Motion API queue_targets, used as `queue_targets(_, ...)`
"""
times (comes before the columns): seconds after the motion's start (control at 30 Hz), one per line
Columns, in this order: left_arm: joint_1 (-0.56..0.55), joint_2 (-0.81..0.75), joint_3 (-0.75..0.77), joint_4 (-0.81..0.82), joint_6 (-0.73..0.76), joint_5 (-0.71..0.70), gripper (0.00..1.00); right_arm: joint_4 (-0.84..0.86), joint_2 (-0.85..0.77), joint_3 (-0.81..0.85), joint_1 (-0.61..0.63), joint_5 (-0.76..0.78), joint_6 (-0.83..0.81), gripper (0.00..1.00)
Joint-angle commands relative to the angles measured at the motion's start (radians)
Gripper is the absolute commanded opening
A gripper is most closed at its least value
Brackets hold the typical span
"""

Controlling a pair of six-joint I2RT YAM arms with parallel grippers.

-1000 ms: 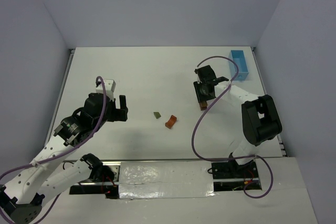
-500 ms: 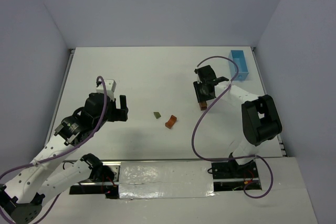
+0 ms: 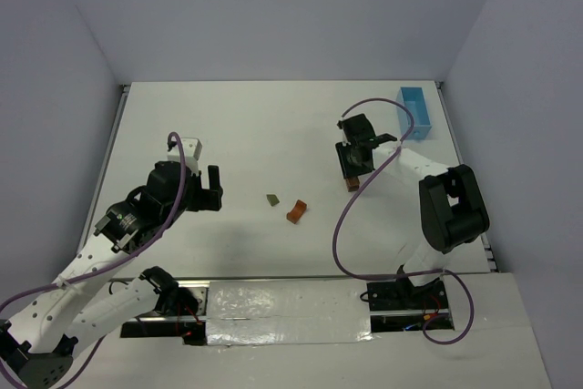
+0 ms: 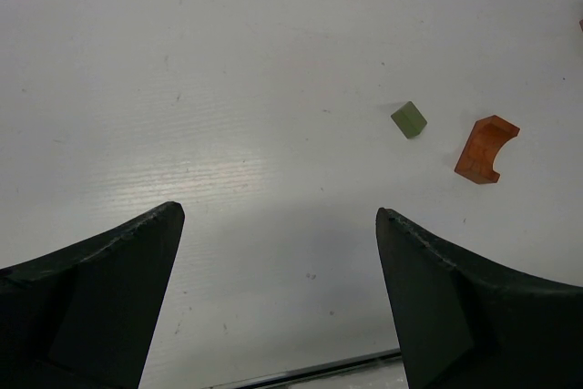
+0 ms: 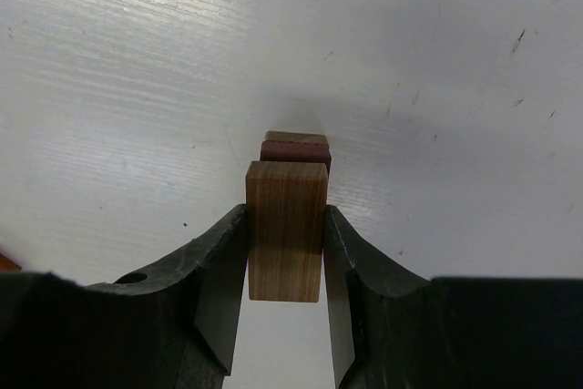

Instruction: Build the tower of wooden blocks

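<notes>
Moved: nothing evident. Right gripper (image 5: 285, 220) clamps brown block (image 5: 286, 243) near stack (image 5: 295, 149); left gripper (image 4: 278, 225) gapes empty. Risk: off-centre release could topple stack.

**Occlusions and crops**

Top view: right gripper (image 3: 353, 166) covers the stack (image 3: 351, 185) bar a brown sliver at its near side, so the layer count is unreadable. Olive block (image 3: 272, 199) is too small there to read its shape. Left arm (image 3: 55, 316) base cropped at the bottom-left corner.

Right wrist: brown block (image 5: 286, 230) pinched in the right gripper masks what's behind it. Only the top edges of a maroon block (image 5: 295, 151) and a tan block (image 5: 295, 138) show. Orange scrap (image 5: 5, 262) cut by the left edge, can't ID.

Left wrist: left gripper (image 4: 278, 216) fingers (image 4: 91, 307) run off the bottom edge. Red speck (image 4: 580, 25) clipped at the right edge.
</notes>
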Motion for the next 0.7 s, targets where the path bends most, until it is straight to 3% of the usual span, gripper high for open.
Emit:
queue_targets(0.0, 0.002, -0.005, -0.004, 0.042, 0.026, 0.008, 0.99, 0.003, -0.031, -0.022, -0.005, 0.011, -0.010, 0.42)
queue_targets(0.67, 0.002, -0.008, -0.004, 0.043, 0.026, 0.010, 0.99, 0.025, -0.049, -0.007, -0.021, 0.005, 0.014, 0.44)
